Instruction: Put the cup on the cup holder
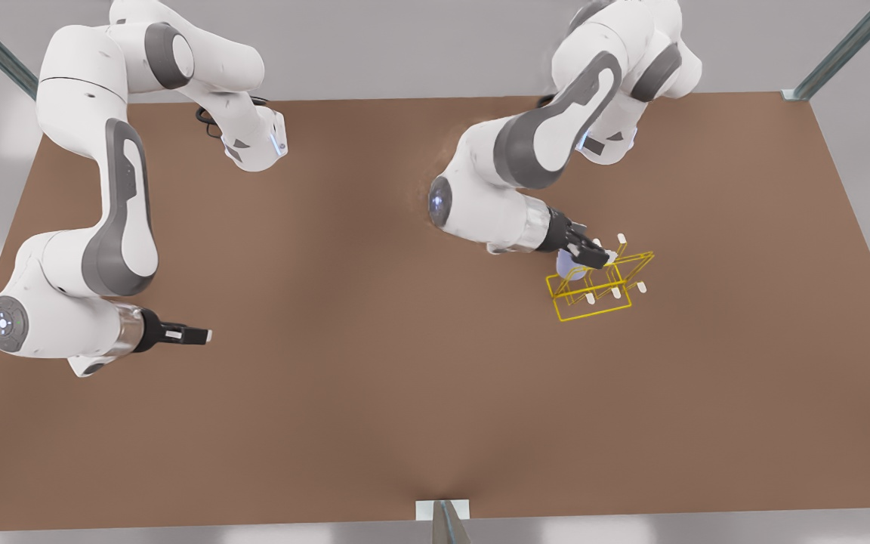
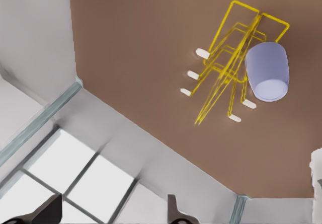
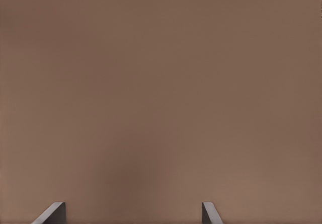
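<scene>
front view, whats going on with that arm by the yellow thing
That is the left arm, with its end effector poised right over the cup and the yellow wire cup holder. Its fingers are open and grip nothing. The lavender cup rests tilted against the prongs at one side of the holder; whether it is hooked over a prong is unclear. The right end effector waits, open, over the bare table at the front view's left.

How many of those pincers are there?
2. The left pincer, open, hovers over the cup at the cup holder; the right pincer, open, waits over the table, front view's left.
</scene>
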